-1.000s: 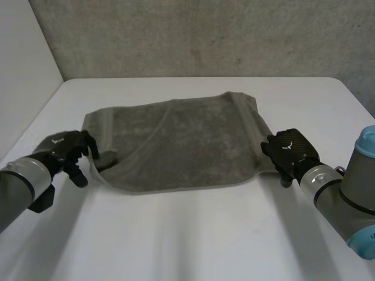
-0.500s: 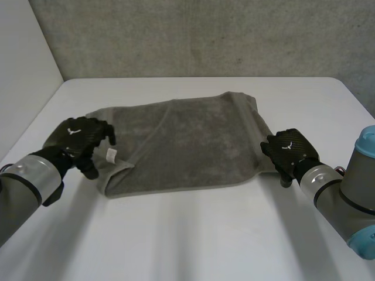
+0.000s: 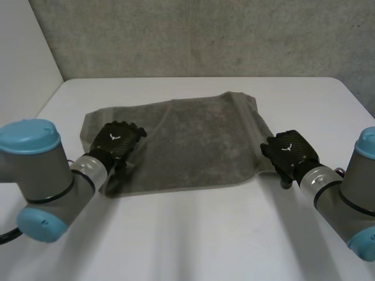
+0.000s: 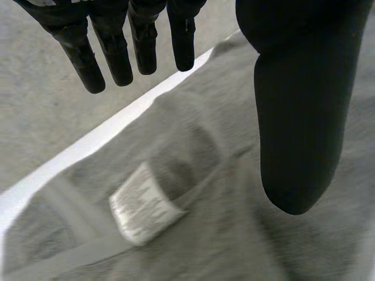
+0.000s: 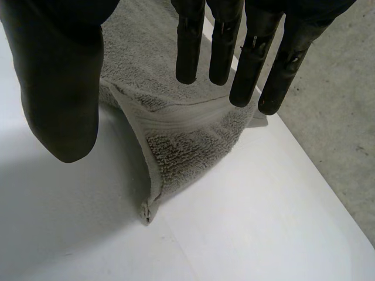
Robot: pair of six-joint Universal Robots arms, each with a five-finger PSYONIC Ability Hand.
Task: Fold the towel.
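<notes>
A grey towel (image 3: 193,137) lies spread on the white table (image 3: 205,234). Its near left corner is folded inward, with a white label (image 4: 143,202) facing up. My left hand (image 3: 117,140) hovers over that folded corner with straight fingers (image 4: 117,52), the thumb apart, holding nothing. My right hand (image 3: 290,151) is at the towel's near right corner (image 5: 147,212). In the right wrist view its fingers (image 5: 222,41) are straight and spread above the raised towel edge (image 5: 176,126), the thumb (image 5: 58,76) to the side, gripping nothing.
A grey concrete wall (image 3: 205,35) stands behind the table's far edge. A pale wall (image 3: 23,70) runs along the table's left side. Bare table top lies in front of the towel.
My left hand moved inward over the towel's folded near left corner and opened wider. The right hand has stayed in place.
</notes>
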